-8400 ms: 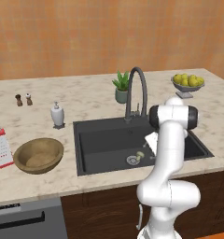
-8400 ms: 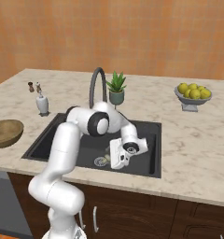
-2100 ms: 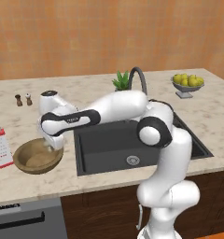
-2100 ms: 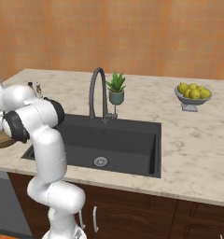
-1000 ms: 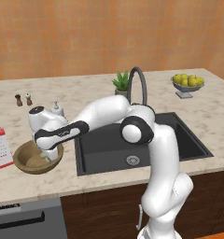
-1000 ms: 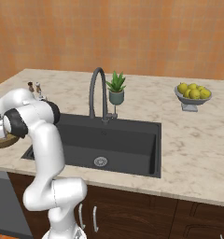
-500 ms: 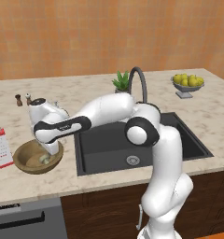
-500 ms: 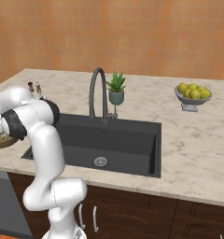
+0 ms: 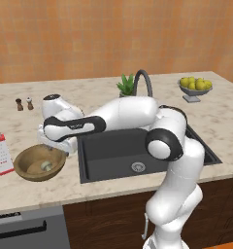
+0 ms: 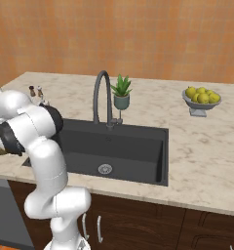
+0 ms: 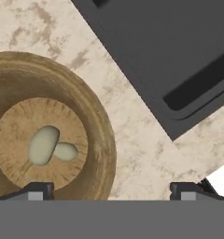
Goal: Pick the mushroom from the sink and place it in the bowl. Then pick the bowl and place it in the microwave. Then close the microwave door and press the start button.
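Observation:
The brown wooden bowl [image 9: 39,163] stands on the counter left of the sink [image 9: 118,151]. The pale mushroom [image 9: 46,166] lies loose on the bowl's floor, cap and short stem on their side [image 11: 51,147]. My gripper [image 9: 56,147] hangs open just above the bowl's right rim [image 11: 104,154], holding nothing. In the hand view its two fingertips [image 11: 37,190] stand wide apart, and the gripper [image 11: 111,191] straddles the rim and the bare counter beside it. The dark grey sink [image 10: 128,146] with its arched faucet [image 10: 100,93] holds just the drain. The microwave, its door and start button are out of view.
A red and white calendar [image 9: 1,153] stands left of the bowl. Salt and pepper shakers [image 9: 24,103] sit at the back left. A potted plant [image 9: 125,85] is behind the faucet. A grey dish of yellow-green fruit [image 9: 195,86] rests at the back right.
The jaws have spread wide, leaving the mushroom in the bowl. The hand has lifted a little and drifted right, off the bowl's middle toward its right rim.

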Motion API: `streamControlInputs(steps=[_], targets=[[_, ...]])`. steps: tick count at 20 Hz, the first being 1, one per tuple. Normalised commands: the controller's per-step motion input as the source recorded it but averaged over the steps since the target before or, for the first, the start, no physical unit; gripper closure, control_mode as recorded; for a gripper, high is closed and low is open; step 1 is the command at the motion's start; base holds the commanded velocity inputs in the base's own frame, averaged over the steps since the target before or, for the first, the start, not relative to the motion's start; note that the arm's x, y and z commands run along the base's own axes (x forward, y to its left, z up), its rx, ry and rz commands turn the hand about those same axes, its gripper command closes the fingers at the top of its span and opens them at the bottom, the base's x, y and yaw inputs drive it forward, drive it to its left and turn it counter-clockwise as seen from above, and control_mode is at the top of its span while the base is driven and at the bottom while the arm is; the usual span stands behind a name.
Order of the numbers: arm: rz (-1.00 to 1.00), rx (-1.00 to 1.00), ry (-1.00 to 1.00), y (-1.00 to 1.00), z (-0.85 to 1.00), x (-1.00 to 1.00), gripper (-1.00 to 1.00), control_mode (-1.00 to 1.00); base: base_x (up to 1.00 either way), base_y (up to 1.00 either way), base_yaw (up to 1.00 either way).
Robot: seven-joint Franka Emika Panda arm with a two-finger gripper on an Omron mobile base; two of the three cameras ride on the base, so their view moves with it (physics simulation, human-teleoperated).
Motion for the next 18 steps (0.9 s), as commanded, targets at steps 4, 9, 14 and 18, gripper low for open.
streamControlInputs(steps=[4,9,14,18], targets=[[0.35,0.0,-0.06,-0.46,0.33,-0.16,-1.0,-1.0,0.0,0.0,0.0],[0.2,0.0,-0.01,-0.25,0.15,0.04,-1.0,-1.0,0.0,0.0,0.0],[0.02,0.01,0.03,-0.04,-0.12,0.58,-1.0,-1.0,0.0,0.0,0.0],[0.0,0.0,0.0,0.18,-0.12,0.38,-1.0,-1.0,0.0,0.0,0.0]])
